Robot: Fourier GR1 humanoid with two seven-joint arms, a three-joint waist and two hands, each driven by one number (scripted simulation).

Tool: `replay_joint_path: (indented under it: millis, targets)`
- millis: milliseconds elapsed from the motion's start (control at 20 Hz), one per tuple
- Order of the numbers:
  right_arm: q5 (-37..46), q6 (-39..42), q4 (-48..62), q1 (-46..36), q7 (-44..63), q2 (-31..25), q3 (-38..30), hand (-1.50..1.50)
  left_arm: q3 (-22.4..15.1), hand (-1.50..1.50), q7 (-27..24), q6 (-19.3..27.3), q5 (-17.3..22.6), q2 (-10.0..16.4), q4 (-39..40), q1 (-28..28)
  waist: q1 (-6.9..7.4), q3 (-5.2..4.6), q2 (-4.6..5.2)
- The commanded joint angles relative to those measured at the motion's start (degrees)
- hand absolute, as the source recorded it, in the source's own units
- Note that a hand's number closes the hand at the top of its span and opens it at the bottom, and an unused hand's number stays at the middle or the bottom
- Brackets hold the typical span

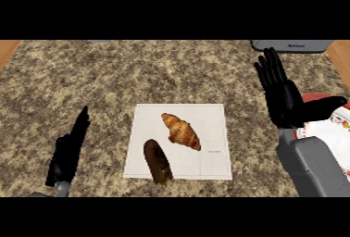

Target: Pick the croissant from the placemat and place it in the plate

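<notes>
One croissant [181,131]: golden, lying slantwise in the middle of the placemat, with no hand on it.
Placemat [205,115]: white, set mid-worktop towards the near edge; it carries the croissant and one other item.
Dark pastry [158,162]: a long, dark brown piece at the placemat's near-left part, its end overhanging the near edge. It is close to the croissant, and the two appear not to touch.
Plate [335,134]: white with a red rim, at the worktop's right edge, well apart from the placemat and partly hidden by the right hand and forearm. No croissant shows on the visible part.
Right hand [282,90]: fingers straight and pointing to the far edge, thumb spread out over the plate, nothing held.
Left hand [68,150]: resting near the worktop's near-left corner, seen edge-on, fingers straight, nothing held.
Progress: by the look of it, none made; reach, grasp, carry and release are all left to do.
Worktop [103,78]: speckled brown-and-beige stone, with wood showing past both far corners.
Grey appliance [292,45]: at the far-right corner, cut off by the view.
</notes>
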Motion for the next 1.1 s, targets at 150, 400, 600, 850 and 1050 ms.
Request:
replay_joint_path:
  millis: [150,400,600,850,1050]
  targets:
    - [-3.28,22.58,2.65,-10.74,4.16,1.34,12.56,1.5,0.81,0.0,-0.65,-3.53,1.99,-0.45,-1.63,-5.22,5.23,1.08,1.58]
    - [8.94,26.75,12.06,-19.3,-9.31,-1.29,15.21,-1.5,3.48,0.0,0.73,-7.83,6.34,-0.39,-0.22,-10.25,4.47,1.14,2.34]
    - [3.21,41.62,20.98,-16.72,-18.35,-1.36,15.18,-1.5,4.74,0.0,-0.77,-9.53,7.91,-0.54,2.1,-9.86,3.81,1.23,2.37]
    - [14.95,49.29,27.65,-24.29,-29.14,-6.37,19.91,-1.5,5.77,0.0,-0.43,-10.89,8.73,-0.29,3.46,-11.05,3.48,1.23,1.8]
    - [24.2,46.34,33.63,-27.44,-36.87,-4.36,24.84,-1.5,5.99,0.0,-3.24,-11.41,7.93,-1.11,5.91,-10.05,2.78,1.17,1.38]
